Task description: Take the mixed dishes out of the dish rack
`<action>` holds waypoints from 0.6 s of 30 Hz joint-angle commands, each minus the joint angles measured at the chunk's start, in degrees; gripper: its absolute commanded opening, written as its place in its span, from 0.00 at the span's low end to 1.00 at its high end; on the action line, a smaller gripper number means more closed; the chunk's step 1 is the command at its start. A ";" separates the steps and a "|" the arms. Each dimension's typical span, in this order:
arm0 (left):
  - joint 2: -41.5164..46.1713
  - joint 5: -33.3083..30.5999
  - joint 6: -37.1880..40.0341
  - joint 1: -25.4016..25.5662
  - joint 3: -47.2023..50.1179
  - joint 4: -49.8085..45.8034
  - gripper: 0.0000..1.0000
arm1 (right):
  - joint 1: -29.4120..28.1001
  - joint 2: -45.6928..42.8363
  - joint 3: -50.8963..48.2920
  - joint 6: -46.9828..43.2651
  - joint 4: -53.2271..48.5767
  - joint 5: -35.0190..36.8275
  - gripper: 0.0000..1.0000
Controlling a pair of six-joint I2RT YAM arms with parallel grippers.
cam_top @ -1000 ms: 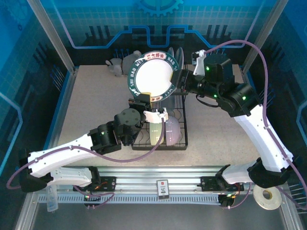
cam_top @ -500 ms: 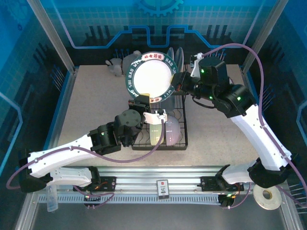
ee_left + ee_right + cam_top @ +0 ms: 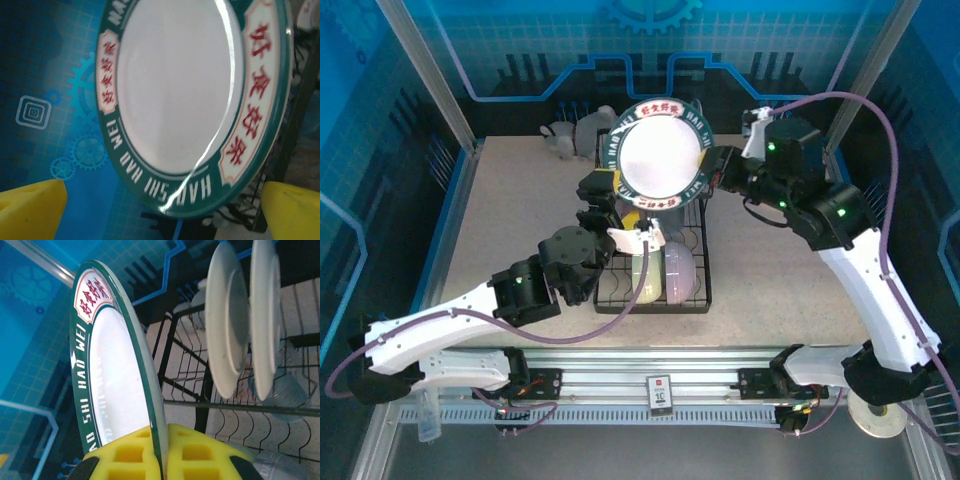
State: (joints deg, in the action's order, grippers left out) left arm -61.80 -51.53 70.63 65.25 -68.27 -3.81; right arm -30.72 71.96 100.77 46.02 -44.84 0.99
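Plate (image 3: 660, 155), green-rimmed, glazed, stiff and breakable, hangs on edge above the dish rack (image 3: 703, 285); right gripper (image 3: 161, 442) clamps its rim; left gripper (image 3: 160, 207) stands wide open near the lower rim; likely slippery and weighty; take hold at the rim.

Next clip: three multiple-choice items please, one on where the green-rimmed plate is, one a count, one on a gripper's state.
1. Where is the green-rimmed plate relative to the dish rack?
A) held up by the right gripper
B) slotted in it
C) lying under it
2. How many white plates stand in the rack's slots?
A) one
B) two
C) four
3. The left gripper is:
A) shut on the plate
B) shut, empty
C) open

1A: yellow pads pinch its rim.
2B: two stand side by side.
3C: its fingers sit wide apart.
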 commanded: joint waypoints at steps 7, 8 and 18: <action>12.47 17.32 -41.78 0.36 -7.37 -0.54 0.99 | 14.24 -7.23 -4.36 2.66 9.48 -6.98 0.00; 12.97 17.56 -44.31 0.26 -7.45 -0.62 0.99 | 16.31 -7.90 -5.14 3.21 10.42 -7.44 0.00; 10.56 26.00 -70.76 -8.37 -17.68 -20.61 0.99 | 35.65 -8.17 -14.68 15.50 23.74 -12.58 0.00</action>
State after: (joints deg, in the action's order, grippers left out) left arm -49.76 -31.09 12.23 59.07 -82.72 -16.10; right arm 2.48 63.75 87.55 56.38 -30.50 -9.28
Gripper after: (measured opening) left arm 0.992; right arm 0.081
